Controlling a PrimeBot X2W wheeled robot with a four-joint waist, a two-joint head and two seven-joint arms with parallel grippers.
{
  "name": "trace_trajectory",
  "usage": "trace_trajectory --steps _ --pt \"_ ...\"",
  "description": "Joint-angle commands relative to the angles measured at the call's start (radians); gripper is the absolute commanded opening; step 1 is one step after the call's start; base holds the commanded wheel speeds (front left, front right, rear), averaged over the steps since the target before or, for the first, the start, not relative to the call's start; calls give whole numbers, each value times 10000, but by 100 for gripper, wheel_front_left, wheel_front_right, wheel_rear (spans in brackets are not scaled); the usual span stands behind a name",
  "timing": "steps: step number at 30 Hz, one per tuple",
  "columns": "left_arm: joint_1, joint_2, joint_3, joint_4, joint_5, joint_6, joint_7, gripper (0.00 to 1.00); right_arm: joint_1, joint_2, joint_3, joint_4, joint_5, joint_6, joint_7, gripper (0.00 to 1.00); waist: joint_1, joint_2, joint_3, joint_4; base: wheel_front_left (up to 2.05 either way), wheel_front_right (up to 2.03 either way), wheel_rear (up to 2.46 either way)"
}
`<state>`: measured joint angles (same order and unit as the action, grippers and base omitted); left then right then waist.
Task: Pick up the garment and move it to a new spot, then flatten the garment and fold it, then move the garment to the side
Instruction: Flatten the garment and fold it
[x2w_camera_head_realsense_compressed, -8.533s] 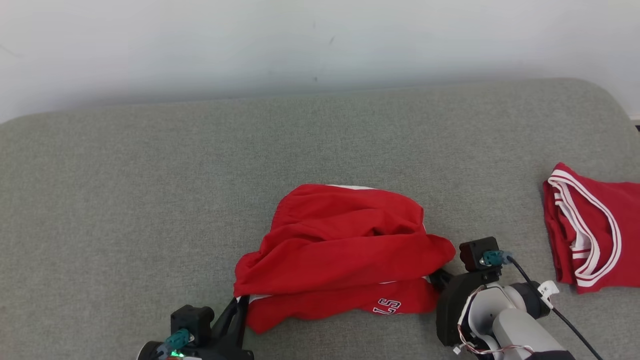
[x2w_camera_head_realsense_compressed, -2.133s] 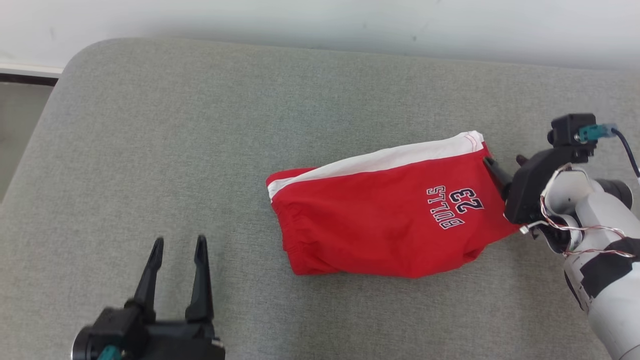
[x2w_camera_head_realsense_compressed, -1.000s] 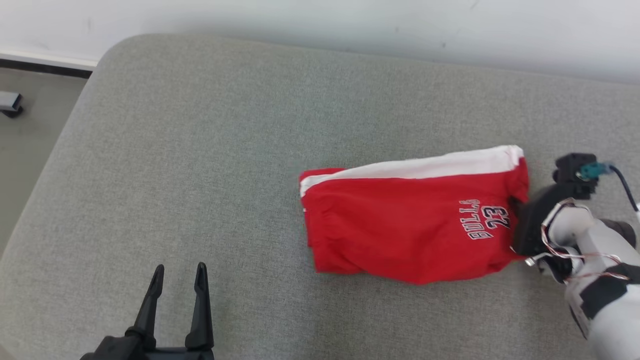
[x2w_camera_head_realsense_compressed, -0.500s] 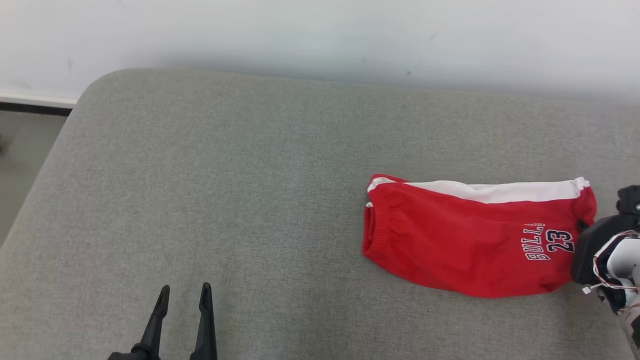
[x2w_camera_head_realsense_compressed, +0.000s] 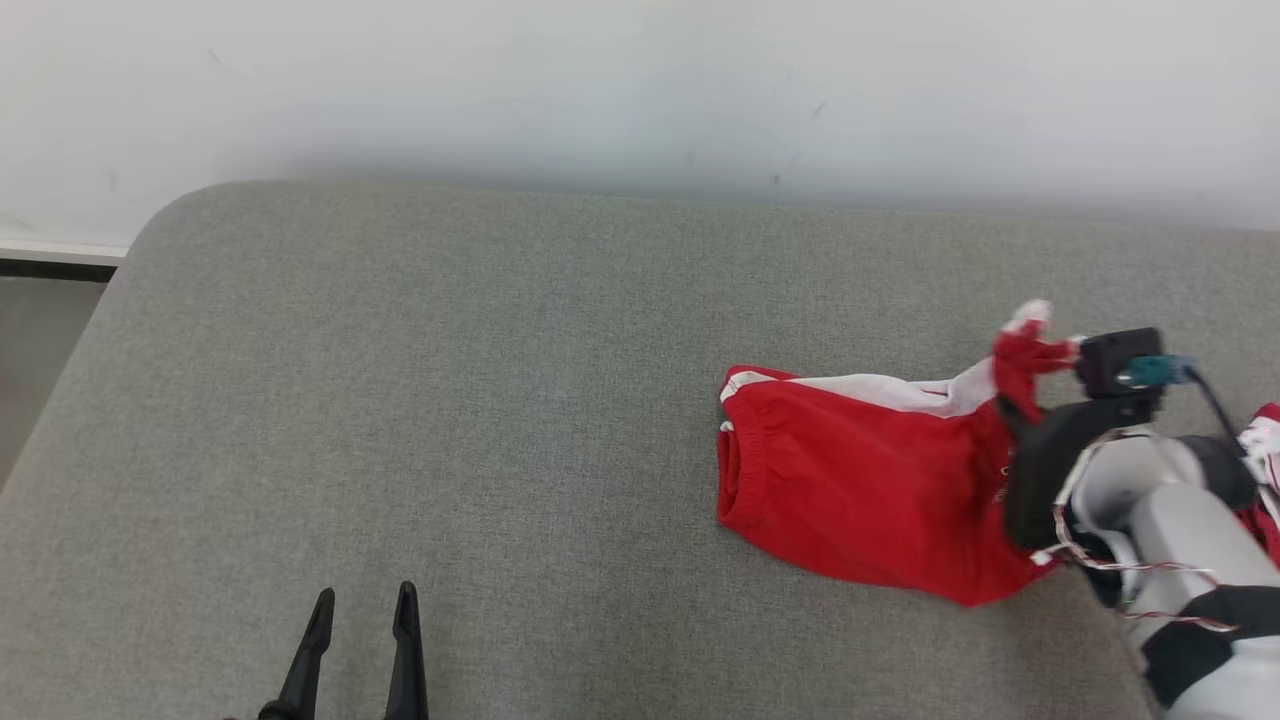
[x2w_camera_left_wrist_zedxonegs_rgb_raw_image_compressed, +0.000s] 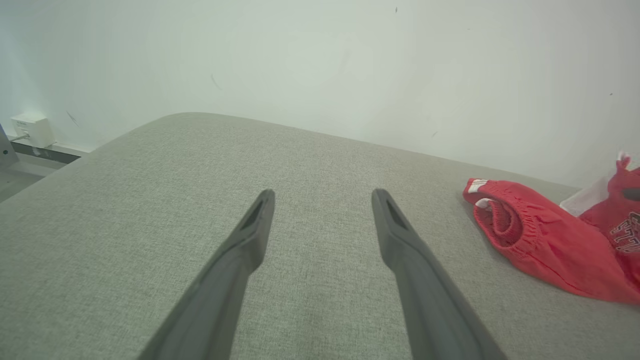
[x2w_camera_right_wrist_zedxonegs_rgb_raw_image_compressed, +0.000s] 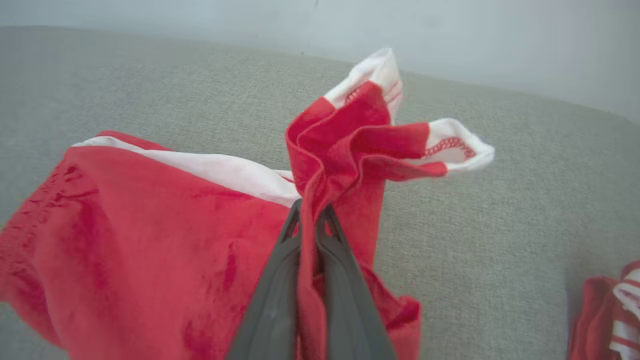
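Observation:
The garment (x2w_camera_head_realsense_compressed: 850, 490), red shorts with a white side stripe, lies folded on the grey cushion (x2w_camera_head_realsense_compressed: 450, 400) at the right. My right gripper (x2w_camera_head_realsense_compressed: 1010, 410) is shut on its hem end and lifts that end off the cushion, the cloth bunched above the fingers. In the right wrist view the two fingers (x2w_camera_right_wrist_zedxonegs_rgb_raw_image_compressed: 280, 295) pinch a fold of the garment (x2w_camera_right_wrist_zedxonegs_rgb_raw_image_compressed: 150, 240) between them. The elastic waistband (x2w_camera_head_realsense_compressed: 735, 470) still rests on the cushion. My left gripper (x2w_camera_head_realsense_compressed: 362, 605) stands open and empty at the lower left, far from the garment (x2w_camera_left_wrist_zedxonegs_rgb_raw_image_compressed: 540, 240); its fingers (x2w_camera_left_wrist_zedxonegs_rgb_raw_image_compressed: 235, 265) are well apart.
A second red and white garment (x2w_camera_head_realsense_compressed: 1262, 440) lies at the far right edge, partly behind my right arm; it also appears at the lower right in the right wrist view (x2w_camera_right_wrist_zedxonegs_rgb_raw_image_compressed: 607, 315). The cushion's rounded left corner (x2w_camera_head_realsense_compressed: 150, 230) drops to the floor. A white wall runs behind.
My right gripper has risen with the garment's hem end, so the printed end is now lifted and bunched. The head camera has shifted. The left gripper has opened and risen.

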<state>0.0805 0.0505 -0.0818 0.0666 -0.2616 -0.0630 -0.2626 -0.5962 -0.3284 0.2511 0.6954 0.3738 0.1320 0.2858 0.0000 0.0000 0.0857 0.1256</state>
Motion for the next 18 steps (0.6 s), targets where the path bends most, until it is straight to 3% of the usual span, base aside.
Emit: trace_trajectory --steps 1,8,18 --pt "87 -3 33 21 -101 -51 -26 100 118 125 82 -299 9 -31 147 0 0 0 12 17 0 0 0" --pt "-162 -4 -33 52 -169 -45 -26 100 21 905 592 -1359 -69 -31 1002 0 0 0 203 255 0 0 0" --pt "-332 -3 -281 83 -351 64 -26 100 -433 1814 801 -688 -366 -29 1267 0 0 0 453 869 0 0 0"
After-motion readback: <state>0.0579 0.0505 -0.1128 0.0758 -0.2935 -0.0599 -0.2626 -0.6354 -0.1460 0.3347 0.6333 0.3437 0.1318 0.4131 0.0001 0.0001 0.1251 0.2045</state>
